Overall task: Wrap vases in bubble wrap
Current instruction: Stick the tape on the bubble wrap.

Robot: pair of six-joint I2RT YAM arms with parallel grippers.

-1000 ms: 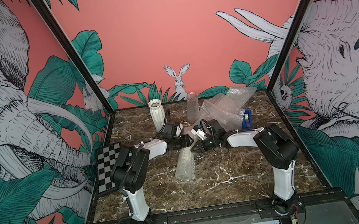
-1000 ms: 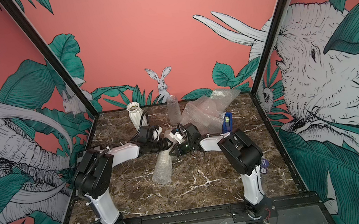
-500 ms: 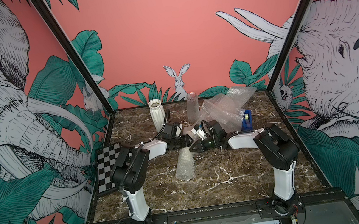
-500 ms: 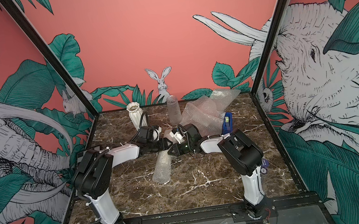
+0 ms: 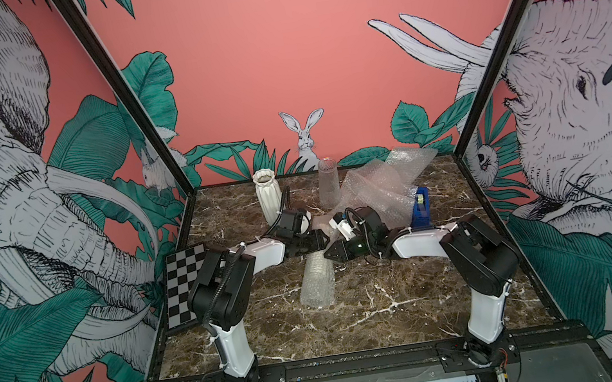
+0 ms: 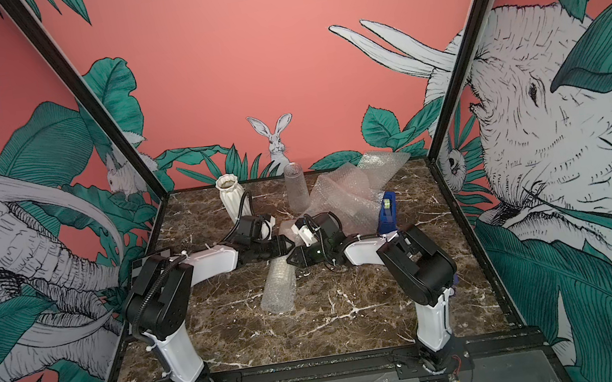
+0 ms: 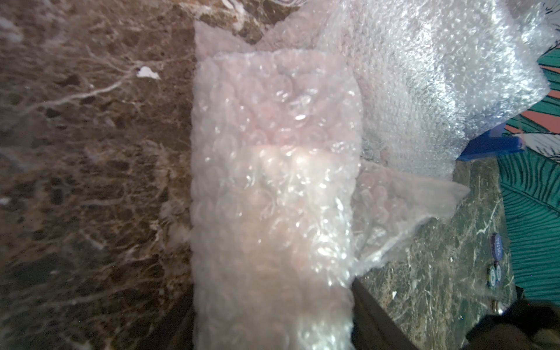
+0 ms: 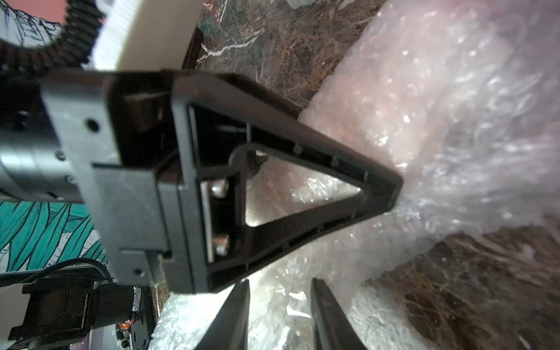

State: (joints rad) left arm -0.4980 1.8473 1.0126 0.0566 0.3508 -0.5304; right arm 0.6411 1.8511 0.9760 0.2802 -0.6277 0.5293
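Note:
A roll of bubble wrap (image 5: 315, 281) with a pale vase shape inside lies on the marble table (image 5: 396, 310), its far end between the two grippers. My left gripper (image 5: 317, 241) is shut on that end; in the left wrist view the roll (image 7: 272, 181) fills the space between the dark fingers (image 7: 372, 318). My right gripper (image 5: 331, 256) faces it from the right, open just over the wrap, its fingers (image 8: 236, 315) apart. A white ribbed vase (image 5: 267, 195) and a clear glass vase (image 5: 327, 182) stand at the back. Loose bubble wrap sheets (image 5: 385, 184) are piled at the back right.
A blue tape dispenser (image 5: 420, 207) stands by the loose sheets, behind the right arm's forearm. A checkerboard (image 5: 183, 286) lies along the table's left edge. Printed walls close in the left, back and right sides.
The right gripper's jaws have parted, letting go of the wrap. The left gripper keeps its hold, and the right arm has shifted a little to the right and front.

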